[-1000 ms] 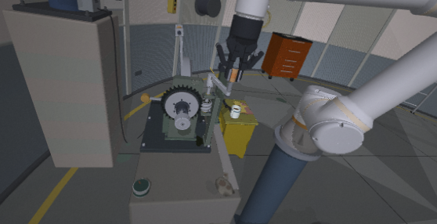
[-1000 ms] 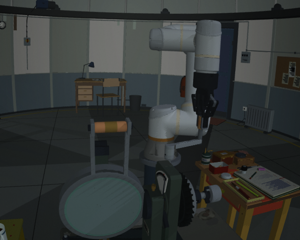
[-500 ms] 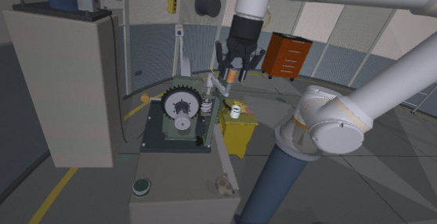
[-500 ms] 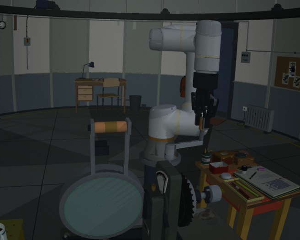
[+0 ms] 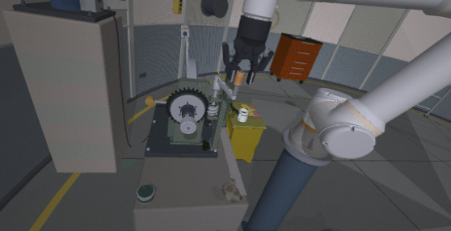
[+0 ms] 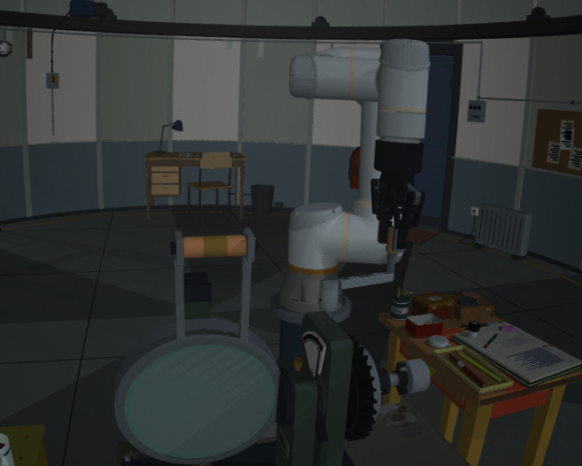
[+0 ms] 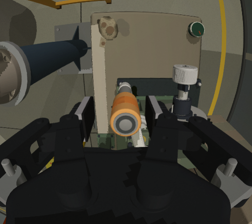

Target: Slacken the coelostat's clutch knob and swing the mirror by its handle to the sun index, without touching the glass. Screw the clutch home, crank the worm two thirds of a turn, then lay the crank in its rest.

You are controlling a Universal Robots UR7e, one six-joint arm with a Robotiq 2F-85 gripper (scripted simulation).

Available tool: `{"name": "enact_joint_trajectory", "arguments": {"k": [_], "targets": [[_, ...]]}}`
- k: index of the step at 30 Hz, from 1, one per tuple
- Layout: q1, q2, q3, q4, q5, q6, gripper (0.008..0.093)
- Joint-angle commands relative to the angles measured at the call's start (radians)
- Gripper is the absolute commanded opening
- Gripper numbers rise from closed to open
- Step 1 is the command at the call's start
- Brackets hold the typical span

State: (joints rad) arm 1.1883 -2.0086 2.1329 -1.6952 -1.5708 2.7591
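The crank's orange grip (image 7: 125, 111) stands up from its grey arm (image 5: 224, 89) at the top of the green coelostat (image 5: 193, 112), beside the toothed worm wheel (image 5: 186, 110). My gripper (image 7: 120, 116) hangs over it, open, with the grip between the fingers (image 5: 239, 77) and nothing held. The white ribbed clutch knob (image 7: 185, 73) sticks out just right of the grip in the wrist camera. The round mirror (image 6: 198, 396) sits in its grey cell below the orange-wrapped handle (image 6: 214, 246). A white index dial (image 6: 313, 350) faces out from the green housing.
A tall beige cabinet (image 5: 64, 86) stands left of the instrument. A yellow stand (image 5: 245, 133) with a white mug (image 5: 243, 114) sits to its right. The beige pedestal top (image 7: 149, 46) carries a green gauge (image 7: 196, 29). A cluttered wooden table (image 6: 481, 351) stands close by.
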Motion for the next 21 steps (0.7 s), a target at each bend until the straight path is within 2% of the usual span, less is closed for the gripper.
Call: {"name": "enact_joint_trajectory", "arguments": {"k": [1,11,21], "targets": [[0.0,0.0,0.0,0.0,0.0,0.0,0.053],[0.0,-0.003,-0.023,0.025,0.0,0.0,0.053],[0.0,-0.007,-0.159,0.164,0.0,0.0,0.053]]}}
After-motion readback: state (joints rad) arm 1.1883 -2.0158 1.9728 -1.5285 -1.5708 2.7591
